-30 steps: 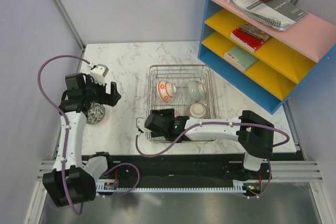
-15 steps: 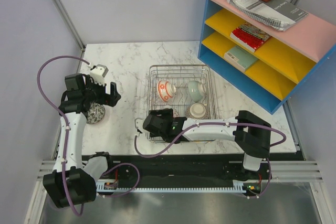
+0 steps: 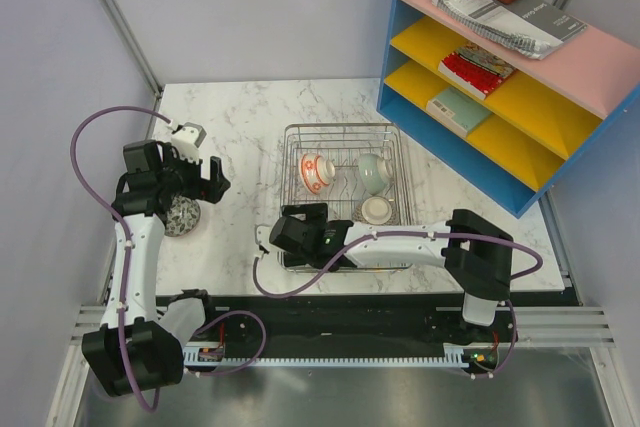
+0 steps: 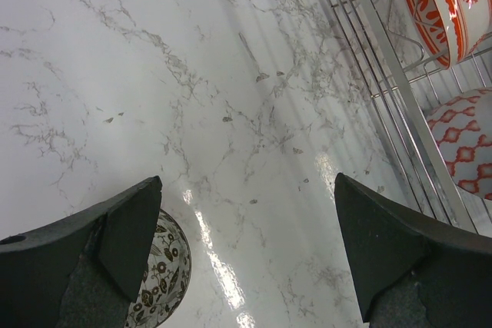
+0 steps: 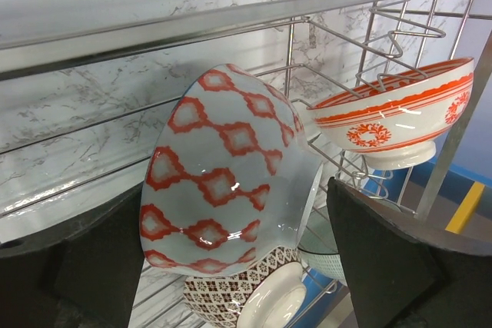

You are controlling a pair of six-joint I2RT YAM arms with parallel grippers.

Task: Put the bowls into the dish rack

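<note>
The silver wire dish rack (image 3: pixel 392 152) stands mid-table. In it are a red-orange bowl (image 3: pixel 315 171), a pale teal bowl (image 3: pixel 373 169) and a brown-patterned bowl (image 3: pixel 376 210). My right gripper (image 3: pixel 300 232) is at the rack's near left corner. In the right wrist view it (image 5: pixel 237 190) is open, its fingers either side of a grey bowl with red diamonds (image 5: pixel 223 182) that leans on the brown-patterned bowl (image 5: pixel 254 301). My left gripper (image 3: pixel 205 179) is open and empty above the table, next to a speckled floral bowl (image 3: pixel 180 217), which also shows in the left wrist view (image 4: pixel 157 274).
A blue shelf unit (image 3: pixel 500 77) with books stands at the back right. The rack's left rim (image 4: pixel 384 74) runs along the right of the left wrist view. Bare marble table (image 4: pixel 192 74) lies between the floral bowl and the rack.
My right gripper has shifted slightly left and back along the rack's near left corner. The left arm has hardly moved.
</note>
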